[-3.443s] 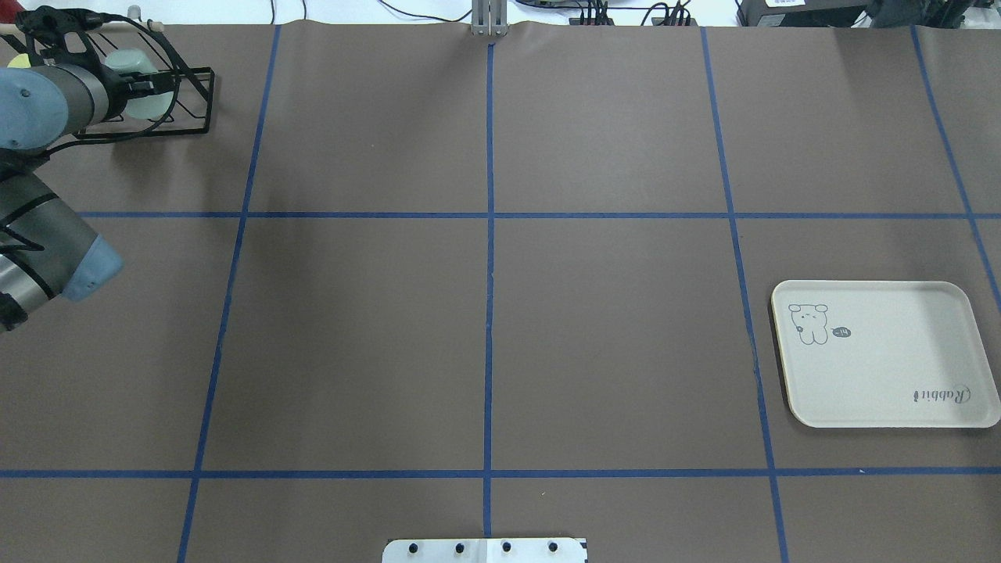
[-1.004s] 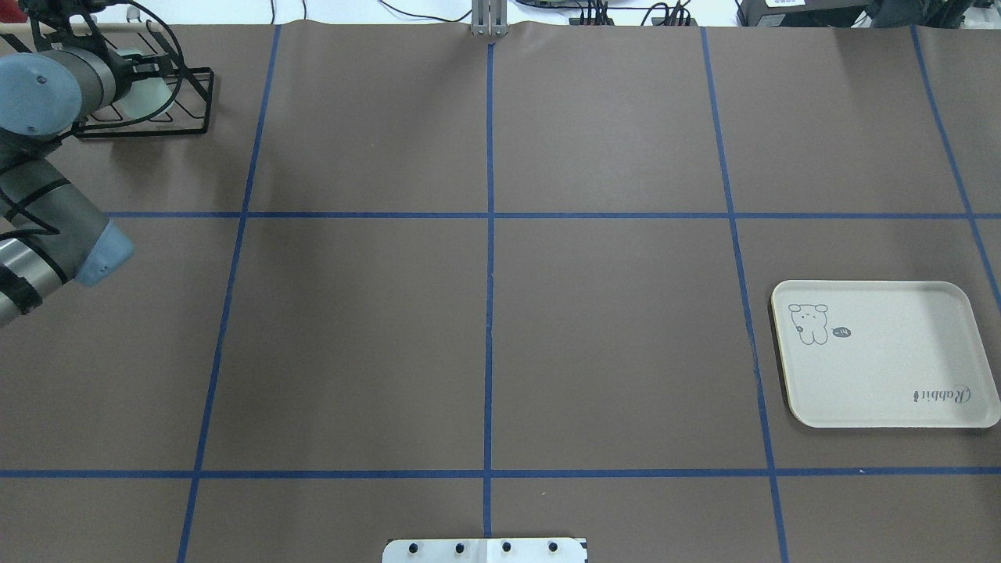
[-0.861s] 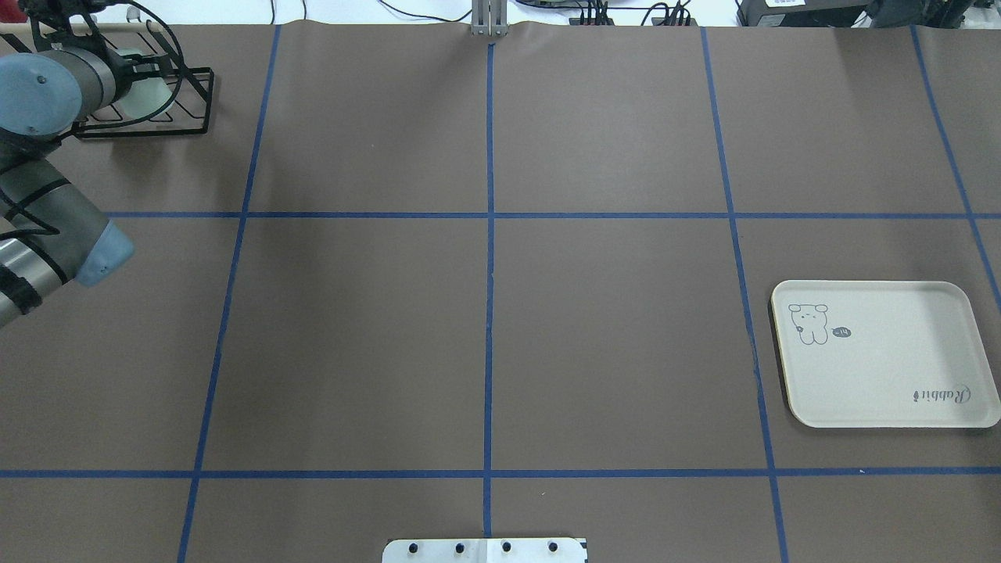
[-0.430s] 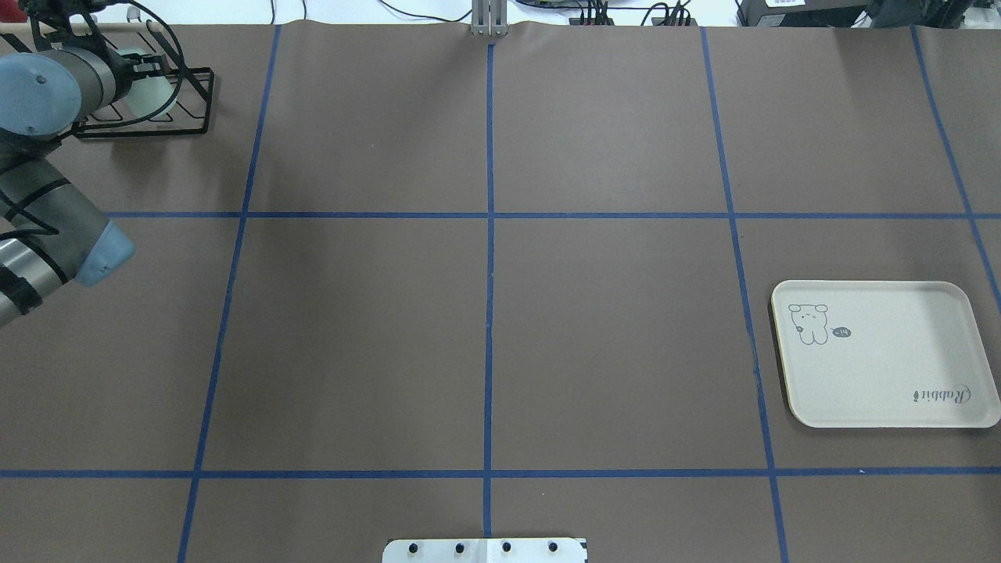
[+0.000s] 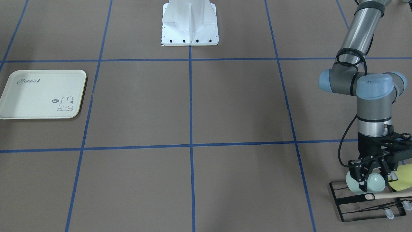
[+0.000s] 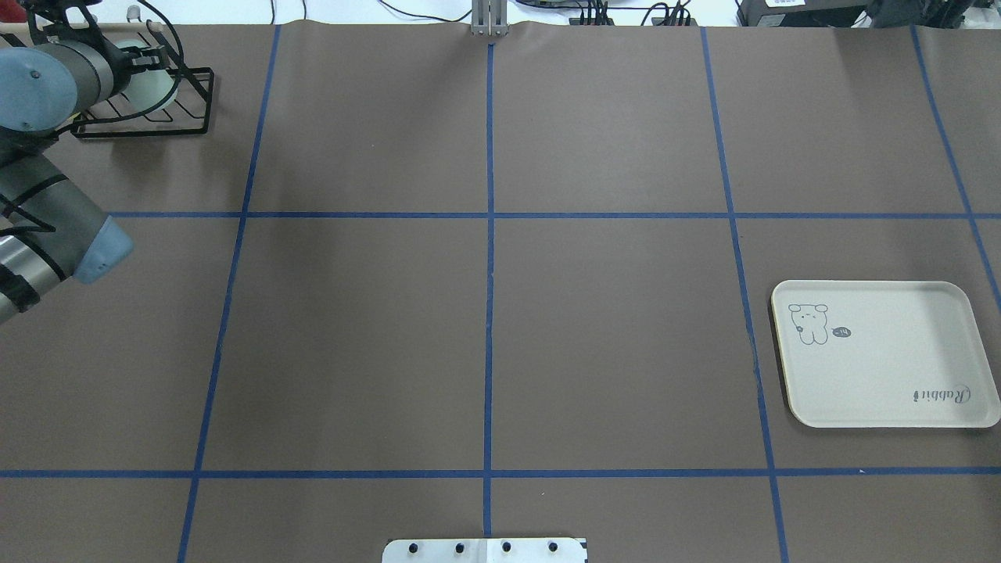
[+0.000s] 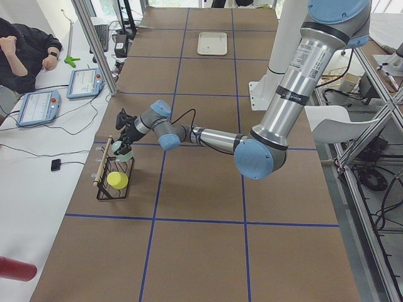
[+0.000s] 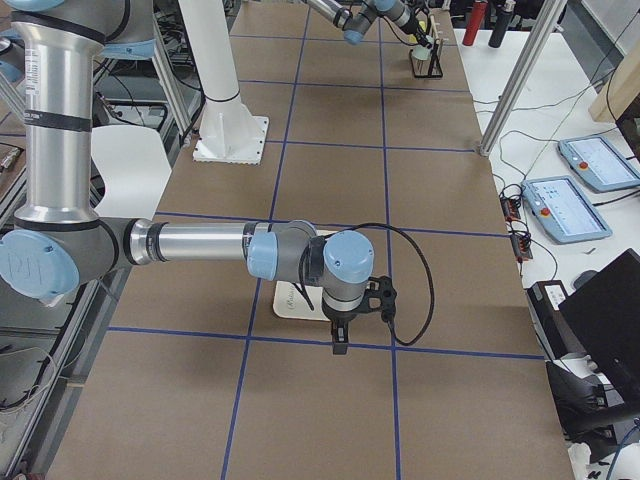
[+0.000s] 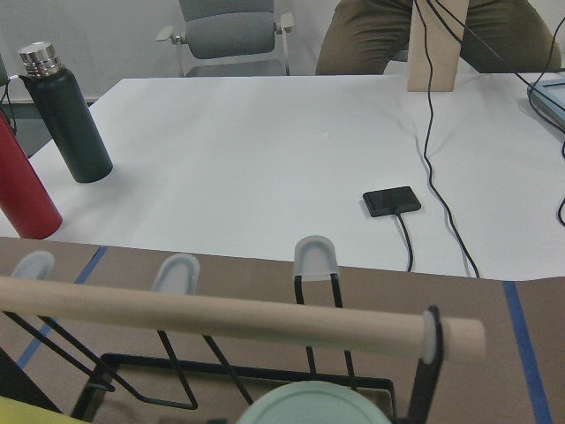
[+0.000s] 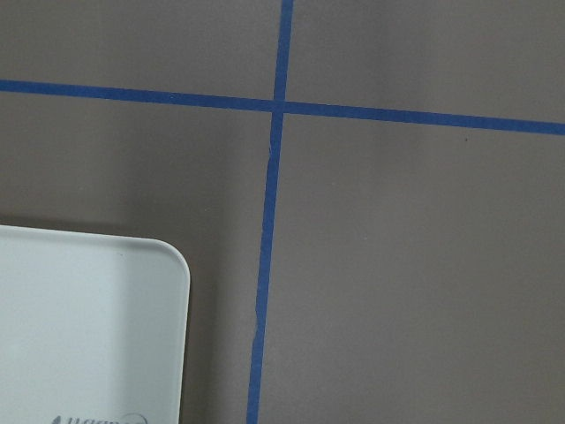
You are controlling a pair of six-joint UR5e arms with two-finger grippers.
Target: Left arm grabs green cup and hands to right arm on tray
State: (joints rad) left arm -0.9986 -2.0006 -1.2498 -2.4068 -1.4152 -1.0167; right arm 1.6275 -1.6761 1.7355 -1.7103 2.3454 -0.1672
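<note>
The pale mint-green cup [image 5: 374,185] lies on its side in the black wire rack [image 5: 354,206] at the table's far left corner. My left gripper [image 5: 370,178] reaches down into the rack and is shut on the cup, one finger on each side. The cup [image 6: 156,90] and gripper [image 6: 143,66] also show in the overhead view, and the cup's rim [image 9: 309,408] sits at the bottom of the left wrist view. The cream tray [image 6: 884,356] lies at the right. My right gripper [image 8: 340,338] hangs beside the tray [image 10: 88,336]; it is open.
A yellow-green cup [image 5: 404,180] sits in the same rack beside the green one. A wooden dowel [image 9: 221,314] runs across the rack's top. Two bottles [image 9: 66,115] stand on the white table beyond. The white robot base [image 5: 190,22] stands mid-table at my side.
My left wrist and the green cup in it have shifted a little toward the table's far edge. The tray has not moved.
</note>
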